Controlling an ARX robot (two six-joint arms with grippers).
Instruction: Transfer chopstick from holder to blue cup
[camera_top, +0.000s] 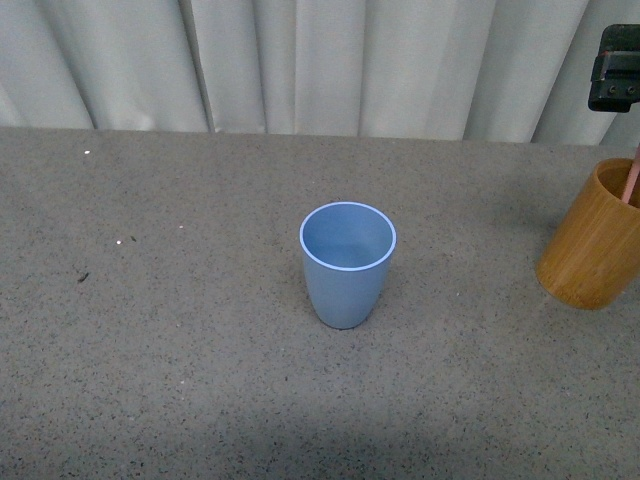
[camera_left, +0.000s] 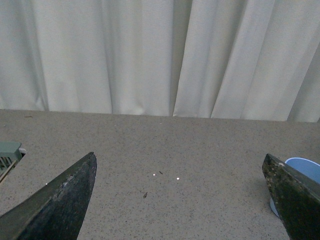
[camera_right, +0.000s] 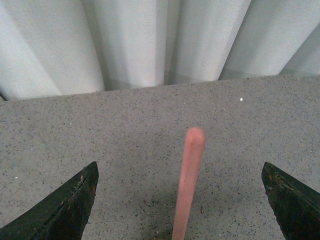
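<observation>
Left jaws stood wide apart: on the left wrist camera the left gripper (camera_left: 179, 159) held nothing, with only bare grey speckled table (camera_left: 165, 150) between its two dark fingers (camera_left: 60, 202). Just beside one of those fingers I saw a slice of the blue cup (camera_left: 303, 169), partly hidden. A small pale green object (camera_left: 8, 152) sat at the picture's edge near the other finger; I could not identify it. White curtain (camera_left: 150, 55) hung behind the table.

Front camera, left to right:
- Left half of the frame: table surface with a few small specks (camera_top: 120, 240).
- Centre of the frame: the blue cup upright, mouth open to the camera, nothing inside it that I could see.
- Right edge, mid height: the holder (camera_top: 593, 245), upright, well apart from the cup and partly cut off by the frame. The chopstick (camera_top: 631, 182) rose out of its mouth at the very edge of the frame.
- Upper right corner: a dark part of the right arm (camera_top: 615, 68), above the holder.

Right jaws also stood wide apart: on the right wrist camera the right gripper (camera_right: 179, 170) straddled the chopstick's rounded pink tip, which pointed up between the two dark fingers (camera_right: 62, 210). Clear gaps showed on both sides, so neither finger touched it. The chopstick was clearly outlined against the table.
</observation>
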